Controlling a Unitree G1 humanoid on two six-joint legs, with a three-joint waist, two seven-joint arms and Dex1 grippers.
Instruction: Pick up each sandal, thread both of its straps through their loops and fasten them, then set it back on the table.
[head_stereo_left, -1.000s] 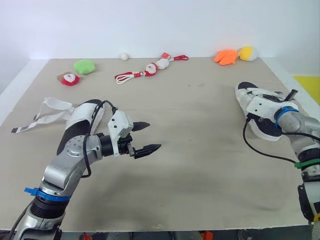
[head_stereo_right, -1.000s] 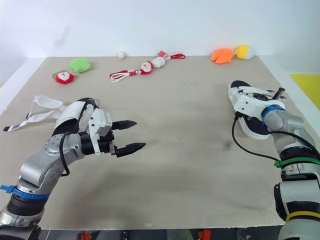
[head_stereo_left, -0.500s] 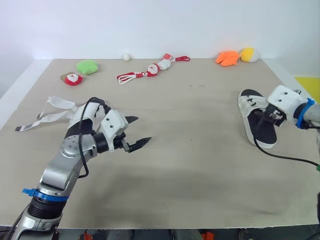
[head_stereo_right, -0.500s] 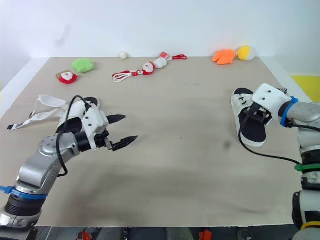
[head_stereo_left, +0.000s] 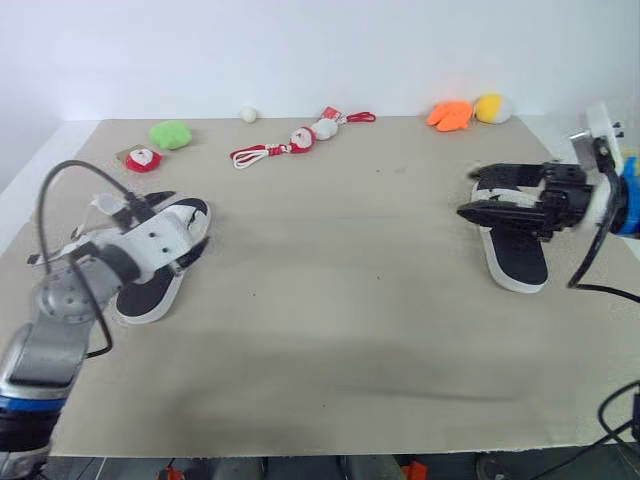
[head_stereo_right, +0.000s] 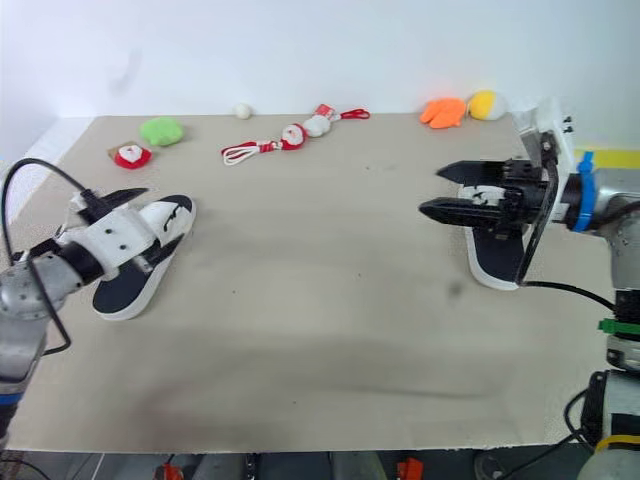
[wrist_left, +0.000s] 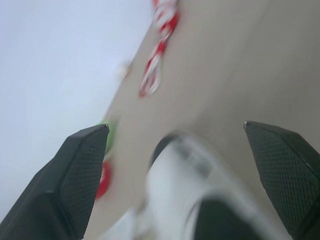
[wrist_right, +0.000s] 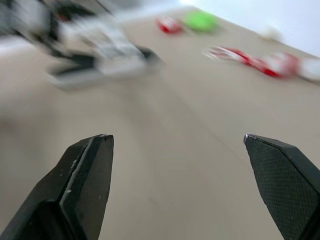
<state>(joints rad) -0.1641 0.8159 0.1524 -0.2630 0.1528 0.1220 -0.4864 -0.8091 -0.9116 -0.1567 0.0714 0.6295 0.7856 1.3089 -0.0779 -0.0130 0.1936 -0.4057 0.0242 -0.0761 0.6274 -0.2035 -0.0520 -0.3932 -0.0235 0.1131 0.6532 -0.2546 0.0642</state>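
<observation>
- A white-soled, black-footbed sandal with white straps (head_stereo_left: 150, 288) is seen lying flat near the left edge of the beige table (head_stereo_left: 330, 330), its white straps spread loose beside it.
- The left gripper (wrist_left: 175, 127) is held low over this sandal's strap end; its two black fingers are spread wide apart, with the white strap seen between them in the left wrist view. Whether the sandal is touched cannot be told.
- Along the far edge of the table, well apart from both sandals, a row of small toys is laid out: a green plush lump (head_stereo_left: 169, 133), a red-and-white round plush (head_stereo_left: 141, 159), a small white ball (head_stereo_left: 248, 113), a red-and-white plush figure on red cords (head_stereo_left: 300, 138), an orange plush piece (head_stereo_left: 452, 114) and a yellow plush ball (head_stereo_left: 493, 107) just beside it.
- A second black-footbed sandal with a white sole (head_stereo_left: 520, 262) is seen resting on the table near the right edge.
- The right gripper (head_stereo_right: 435, 190) is held above the far end of this sandal, its fingers pointed toward the robot's left and parted, with nothing between them.
</observation>
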